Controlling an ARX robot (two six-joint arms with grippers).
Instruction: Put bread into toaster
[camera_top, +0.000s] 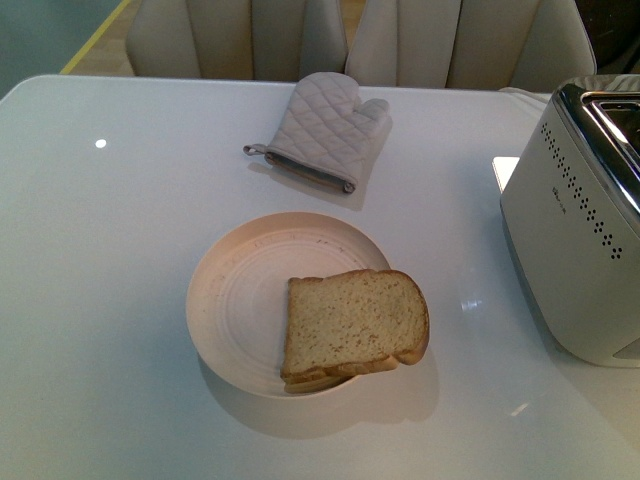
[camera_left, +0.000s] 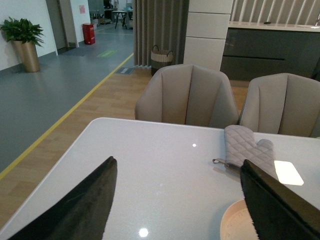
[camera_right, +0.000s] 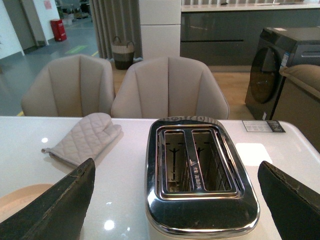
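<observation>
A slice of tan speckled bread (camera_top: 355, 324) with a brown crust lies on a pale round plate (camera_top: 240, 295) near the table's front middle; a second slice edge shows under it. The white toaster (camera_top: 585, 235) with its chrome top stands at the right edge. In the right wrist view the toaster (camera_right: 199, 172) sits between and beyond my open right gripper (camera_right: 177, 200), both slots empty. My left gripper (camera_left: 177, 200) is open above bare table, with the plate's rim (camera_left: 235, 222) by its right finger. Neither arm shows in the front view.
A grey quilted oven mitt (camera_top: 325, 130) lies at the back middle of the white table (camera_top: 100, 300). Two beige chairs (camera_top: 240, 35) stand behind the far edge. A small card (camera_right: 263, 126) lies on the table beyond the toaster.
</observation>
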